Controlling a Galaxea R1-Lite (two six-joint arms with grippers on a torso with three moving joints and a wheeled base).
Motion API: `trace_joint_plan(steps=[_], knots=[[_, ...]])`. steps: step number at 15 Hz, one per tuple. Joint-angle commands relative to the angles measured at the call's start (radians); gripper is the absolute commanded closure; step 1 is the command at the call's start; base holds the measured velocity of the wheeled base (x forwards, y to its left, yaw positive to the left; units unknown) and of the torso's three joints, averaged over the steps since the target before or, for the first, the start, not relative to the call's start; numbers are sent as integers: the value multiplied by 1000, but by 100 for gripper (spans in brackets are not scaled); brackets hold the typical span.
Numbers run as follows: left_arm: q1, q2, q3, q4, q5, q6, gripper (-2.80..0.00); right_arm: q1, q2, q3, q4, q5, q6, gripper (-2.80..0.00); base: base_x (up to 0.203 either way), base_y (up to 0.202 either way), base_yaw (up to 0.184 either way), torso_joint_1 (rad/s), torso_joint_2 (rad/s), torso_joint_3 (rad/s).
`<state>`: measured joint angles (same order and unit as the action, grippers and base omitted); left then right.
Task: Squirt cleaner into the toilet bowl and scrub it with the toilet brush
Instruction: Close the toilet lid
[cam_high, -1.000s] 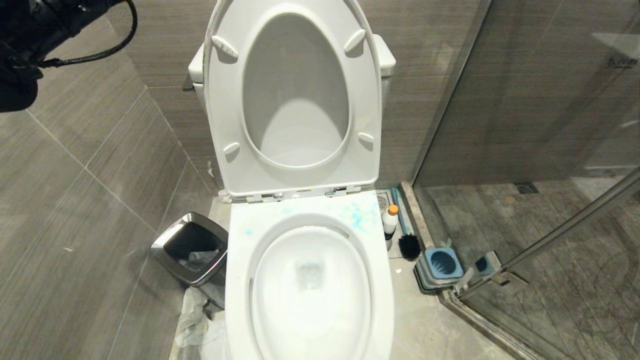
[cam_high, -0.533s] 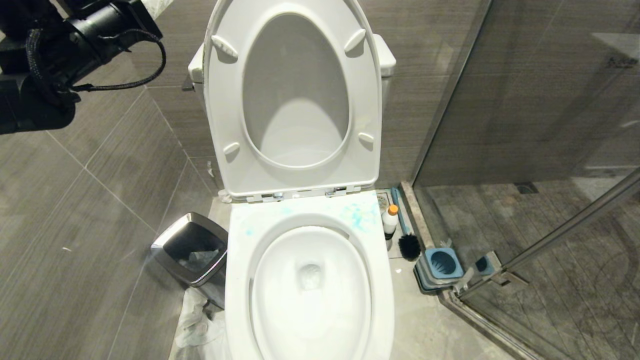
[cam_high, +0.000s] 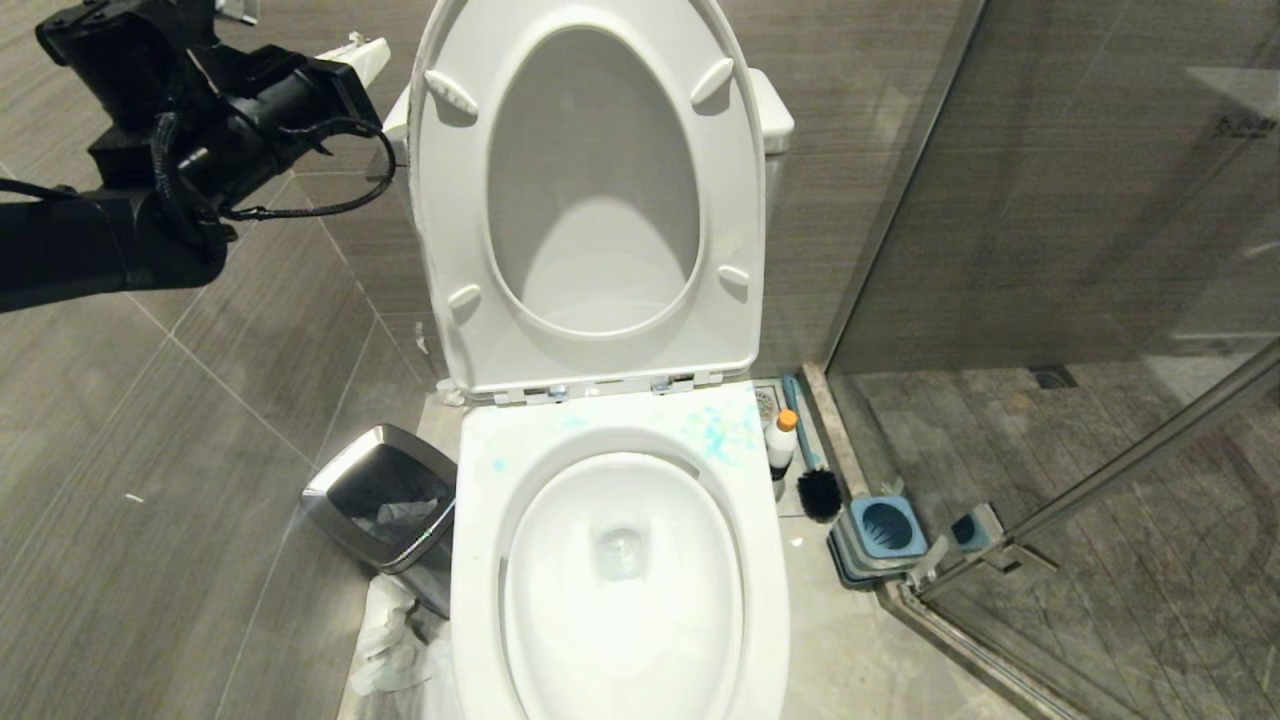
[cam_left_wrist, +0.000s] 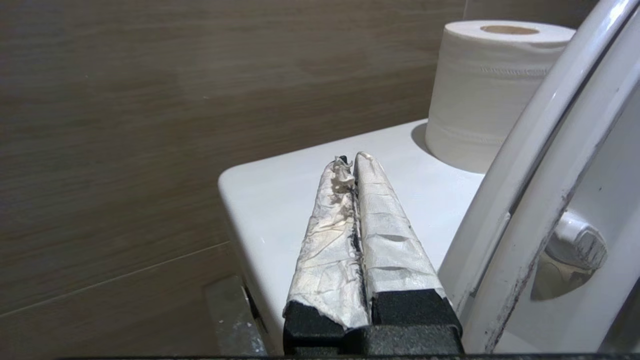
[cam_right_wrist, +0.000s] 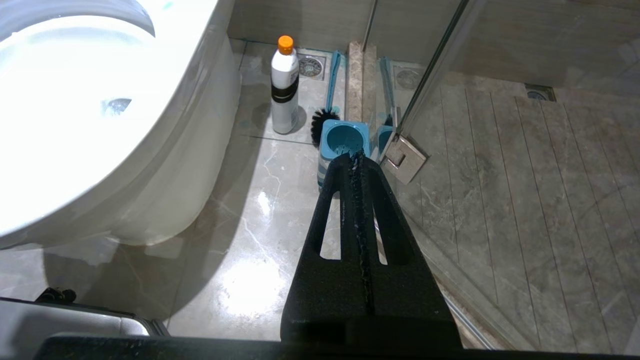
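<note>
The jaws of the left gripper (cam_left_wrist: 350, 162) are pressed together along their whole length, and nothing is pinched between them; their fingers (cam_left_wrist: 385, 235) are wrapped in worn whitish tape. This gripper is held above the front corner of the toilet tank (cam_left_wrist: 280, 200), to the left of the raised seat and lid (cam_high: 590, 190); whether its tips touch the tank top cannot be made out from the wrist view. A white toilet-paper roll (cam_left_wrist: 480, 90) is stood on the tank top behind the tips, close against the lid's edge.

The jaws of the right gripper (cam_right_wrist: 356, 157) are likewise closed flat against each other and empty. It is held high over the floor to the right of the toilet bowl (cam_high: 620, 560), pointing toward the blue-grey brush holder (cam_right_wrist: 344, 142).

The cleaner (cam_right_wrist: 284, 85), a white bottle with an orange cap, is set upright on the floor just right of the bowl's rear part. The toilet brush (cam_right_wrist: 327, 100) is laid on the floor just beyond it, its black bristle head next to the holder and its blue handle running back toward the wall. Blue-teal smears (cam_high: 725, 430) are seen on the rim behind the bowl, on its right side. A steel-rimmed waste bin (cam_high: 385, 495) is placed on the floor left of the bowl.
</note>
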<state>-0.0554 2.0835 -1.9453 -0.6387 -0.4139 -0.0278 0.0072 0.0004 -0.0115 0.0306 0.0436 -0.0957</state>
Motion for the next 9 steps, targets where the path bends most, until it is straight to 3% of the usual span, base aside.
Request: trace_joint_plan(steps=[1, 7, 9], knots=[[-15, 16, 0, -2, 2, 2, 0, 0, 1, 0, 0, 1, -1, 0, 0, 0, 0, 0, 0, 0], [-23, 17, 7, 56, -16, -14, 0, 0, 1, 1, 0, 1, -1, 0, 0, 0, 0, 0, 0, 0], [-23, -2, 54, 81, -92, -44, 0, 0, 1, 0, 0, 1, -1, 0, 0, 0, 0, 0, 0, 0]])
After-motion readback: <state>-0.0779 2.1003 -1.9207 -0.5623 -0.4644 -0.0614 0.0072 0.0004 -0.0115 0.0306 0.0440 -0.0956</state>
